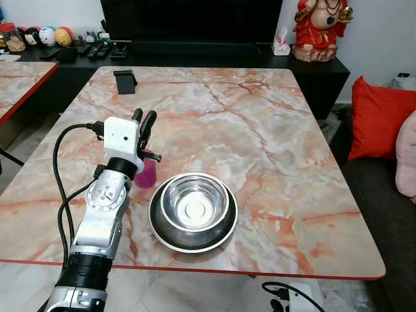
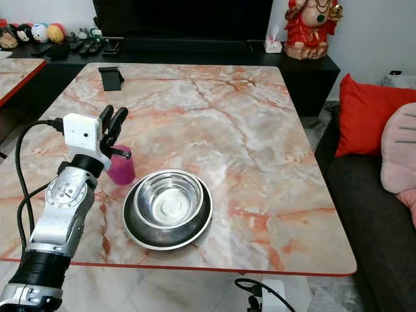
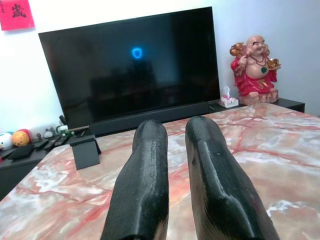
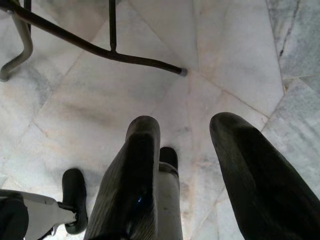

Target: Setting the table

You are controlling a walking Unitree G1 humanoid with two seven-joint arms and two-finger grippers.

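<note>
Marble surface [image 1: 260,143], pink-veined with a red edge. Steel bowl [image 1: 193,211] near the front edge, upright, seemingly one bowl nested in a wider one. Pink cup [image 2: 121,167] just beside the bowl on its left, upright, partly hidden behind the left arm. Left claw [image 1: 144,123] raised above and just behind the cup, fingers [image 3: 145,185] close together with a narrow gap, holding nothing, pointing toward the far end of the surface. Black stand [image 1: 125,81] near the far left corner. Beyond the surface: dark television [image 3: 130,70], red figurine [image 1: 322,26], tissue box [image 1: 281,45], remotes and small toys on a low black cabinet [image 1: 195,58]. Red cushion [image 1: 380,117] on a sofa to the right. Right claw [image 4: 195,165] hanging low over pale marble floor [image 4: 225,60], fingers spread apart, empty; a dark metal leg frame [image 4: 95,47] crossing the floor nearby.
</note>
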